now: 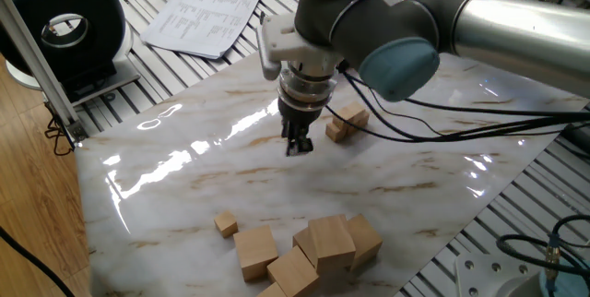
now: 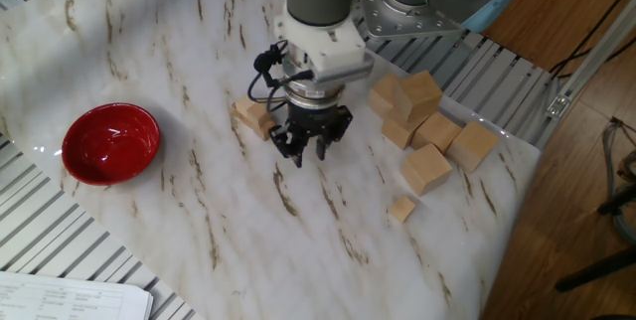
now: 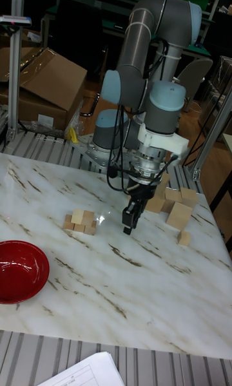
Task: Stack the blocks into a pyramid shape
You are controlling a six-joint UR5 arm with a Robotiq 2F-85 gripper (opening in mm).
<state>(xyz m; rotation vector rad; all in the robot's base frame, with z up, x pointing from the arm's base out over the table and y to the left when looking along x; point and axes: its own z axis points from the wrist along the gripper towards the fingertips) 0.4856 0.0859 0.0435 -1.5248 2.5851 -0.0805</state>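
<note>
**Gripper hangs over bare marble between two groups of blocks**

Marble-patterned table [image 1: 184, 163] carries everything here. The gripper [image 1: 297, 145] points straight down just above it, fingers spread a little with nothing between them; the other fixed view shows the same gripper [image 2: 306, 147] with its dark fingertips apart and empty, and the tall fixed view shows it [image 3: 129, 222] close over the surface.

Just beside the gripper sits a small cluster of blocks [image 1: 345, 123], the little tan wooden cubes. In the tall fixed view the cluster [image 3: 80, 222] reads as a short row with one cube on top, though the exact count is hard to tell. In the other fixed view it [image 2: 252, 116] lies partly behind the wrist and cabling. One more small cube, the lone block [image 1: 226, 223], lies well apart near the table edge, also seen at [image 2: 401, 209] and [image 3: 184, 238].

Near that lone block stands a heap of much larger wooden cubes [image 1: 313, 246], some resting on others; the heap [image 2: 427, 131] sits by the table's corner, and in the tall fixed view it [image 3: 174, 205] is partly hidden by the arm. A red bowl [image 2: 110, 142] sits on the far side of the cluster from the gripper. Printed papers [image 1: 205, 13] and a black reel [image 1: 63, 28] lie off the marble on the slatted frame.
</note>
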